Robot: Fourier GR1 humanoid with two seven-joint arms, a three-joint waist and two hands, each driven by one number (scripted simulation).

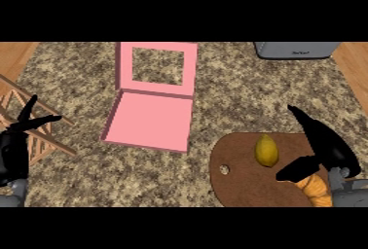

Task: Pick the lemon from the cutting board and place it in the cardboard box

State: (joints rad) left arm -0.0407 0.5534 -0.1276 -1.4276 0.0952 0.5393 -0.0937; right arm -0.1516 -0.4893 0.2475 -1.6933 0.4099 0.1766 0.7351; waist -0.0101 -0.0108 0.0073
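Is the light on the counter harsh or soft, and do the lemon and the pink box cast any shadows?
Head view: the light is soft and even, with no glare on the counter; the lemon casts no clear shadow on the cutting board; the pink box shows only a thin darker line along its lower edge; the right hand casts no distinct shadow either.

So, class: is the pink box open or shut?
Open. The pink box has its windowed lid folded back, and nothing shows inside.

The speckled stone worktop (237, 92) carries a pink open box (151, 114), a brown cutting board (244, 182), a wooden rack (32, 121) and a grey appliance (296, 49).
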